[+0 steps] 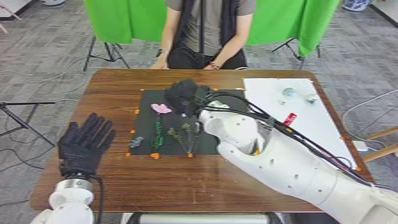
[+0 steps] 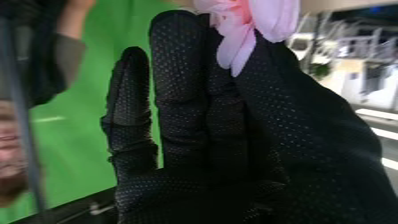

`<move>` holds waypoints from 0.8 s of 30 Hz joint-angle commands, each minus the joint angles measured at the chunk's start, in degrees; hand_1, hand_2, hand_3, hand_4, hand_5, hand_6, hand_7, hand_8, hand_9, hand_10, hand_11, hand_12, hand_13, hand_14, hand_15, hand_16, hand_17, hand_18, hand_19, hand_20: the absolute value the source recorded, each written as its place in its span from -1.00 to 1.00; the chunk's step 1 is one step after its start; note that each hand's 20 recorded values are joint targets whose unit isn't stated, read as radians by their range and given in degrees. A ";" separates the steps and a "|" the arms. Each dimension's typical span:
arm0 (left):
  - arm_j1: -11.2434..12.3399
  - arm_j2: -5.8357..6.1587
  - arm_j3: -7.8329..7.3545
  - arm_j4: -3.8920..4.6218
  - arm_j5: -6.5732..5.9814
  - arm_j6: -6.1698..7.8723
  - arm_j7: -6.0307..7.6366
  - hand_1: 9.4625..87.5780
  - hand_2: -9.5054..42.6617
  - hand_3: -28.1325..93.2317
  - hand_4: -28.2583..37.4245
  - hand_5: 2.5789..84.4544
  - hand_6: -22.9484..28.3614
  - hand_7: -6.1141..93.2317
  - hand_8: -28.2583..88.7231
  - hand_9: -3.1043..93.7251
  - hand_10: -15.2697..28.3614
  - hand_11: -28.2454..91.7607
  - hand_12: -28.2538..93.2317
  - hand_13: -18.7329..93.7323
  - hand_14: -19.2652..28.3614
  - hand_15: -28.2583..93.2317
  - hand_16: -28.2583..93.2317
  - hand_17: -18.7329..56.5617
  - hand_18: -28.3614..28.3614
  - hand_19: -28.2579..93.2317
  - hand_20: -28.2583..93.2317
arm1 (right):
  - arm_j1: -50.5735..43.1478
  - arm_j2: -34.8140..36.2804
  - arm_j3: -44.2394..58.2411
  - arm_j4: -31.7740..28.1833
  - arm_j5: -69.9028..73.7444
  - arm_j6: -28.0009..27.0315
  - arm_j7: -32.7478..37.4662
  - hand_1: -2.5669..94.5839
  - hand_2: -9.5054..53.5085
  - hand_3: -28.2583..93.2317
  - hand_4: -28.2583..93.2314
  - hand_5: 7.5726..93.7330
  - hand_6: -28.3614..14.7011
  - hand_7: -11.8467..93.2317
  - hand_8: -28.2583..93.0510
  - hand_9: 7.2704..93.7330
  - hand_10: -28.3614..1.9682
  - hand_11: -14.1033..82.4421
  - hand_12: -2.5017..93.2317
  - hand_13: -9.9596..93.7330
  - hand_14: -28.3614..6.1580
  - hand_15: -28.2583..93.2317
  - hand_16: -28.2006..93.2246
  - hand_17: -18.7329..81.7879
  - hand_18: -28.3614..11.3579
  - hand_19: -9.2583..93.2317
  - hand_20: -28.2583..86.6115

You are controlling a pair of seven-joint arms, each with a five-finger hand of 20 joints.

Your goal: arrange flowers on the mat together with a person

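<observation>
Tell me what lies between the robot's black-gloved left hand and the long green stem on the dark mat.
In the head view, bare brown table, then the mat, with a small grey-blue sprig at its left edge.

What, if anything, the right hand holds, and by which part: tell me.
It cannot be told: a pink flower overlaps the right hand in the wrist view, but any grip is hidden.

Lab, apparently: green backdrop (image 1: 124, 22), 3 tripod stands (image 1: 110, 50), floor cables (image 1: 366, 98).
</observation>
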 commanded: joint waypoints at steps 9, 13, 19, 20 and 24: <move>-2.13 0.61 0.52 1.40 0.13 -0.40 -1.59 -0.58 0.00 0.69 -1.00 0.13 0.23 -0.65 -0.69 -0.04 0.34 -0.22 -0.45 -0.06 0.47 -0.04 -0.67 -0.60 0.59 0.17 -0.39 | -1.33 -1.85 -5.97 2.43 -3.70 5.06 4.66 0.36 -1.00 0.55 -1.00 0.38 0.40 0.01 -0.59 0.75 0.38 -0.35 0.06 0.61 0.35 0.08 0.22 0.02 -0.54 0.60 0.08; -2.26 0.99 0.73 1.61 -0.40 -0.14 -1.60 -0.58 0.00 0.69 -1.00 0.13 0.23 -0.65 -0.69 -0.04 0.34 -0.22 -0.45 -0.06 0.48 -0.04 -0.67 -0.60 0.59 0.17 -0.40 | -1.82 -1.85 -6.17 2.66 -4.53 5.26 5.72 0.34 -1.00 0.57 -1.00 0.34 0.38 0.00 -0.61 0.71 0.35 -0.37 0.02 0.56 0.32 0.10 0.21 -0.01 -0.54 0.59 0.08; -2.46 0.99 1.03 1.47 -0.71 -0.29 -2.13 -0.58 0.00 0.69 -1.00 0.13 0.23 -0.64 -0.69 -0.04 0.34 -0.22 -0.45 -0.07 0.47 -0.04 -0.66 -0.60 0.59 0.17 -0.40 | -2.52 -1.78 -6.38 2.74 -5.04 4.14 8.12 0.36 -1.00 0.55 -1.00 0.35 0.38 0.01 -0.60 0.69 0.34 -0.29 0.08 0.52 0.24 0.17 0.24 -0.04 -0.55 0.57 0.08; -2.38 0.81 0.81 1.47 -0.49 -0.34 -2.30 -0.58 0.00 0.69 -1.00 0.13 0.23 -0.64 -0.69 -0.04 0.34 -0.22 -0.45 -0.07 0.47 -0.04 -0.66 -0.61 0.59 0.17 -0.40 | -2.70 -1.97 -6.21 2.68 -4.86 3.77 8.75 0.36 -1.00 0.56 -1.00 0.35 0.37 0.01 -0.60 0.68 0.32 -0.29 0.08 0.52 0.23 0.17 0.24 -0.05 -0.56 0.57 0.08; -2.37 0.75 0.81 1.40 -0.37 0.00 -2.52 -0.58 0.00 0.69 -1.00 0.13 0.23 -0.64 -0.69 -0.04 0.35 -0.22 -0.45 -0.07 0.47 -0.04 -0.66 -0.61 0.59 0.17 -0.40 | -3.33 -2.32 -5.21 2.72 -5.99 3.15 8.33 0.31 -1.00 0.56 -1.00 0.33 0.33 -0.03 -0.62 0.64 0.29 -0.30 0.03 0.46 0.16 0.26 0.19 -0.08 -0.60 0.58 0.10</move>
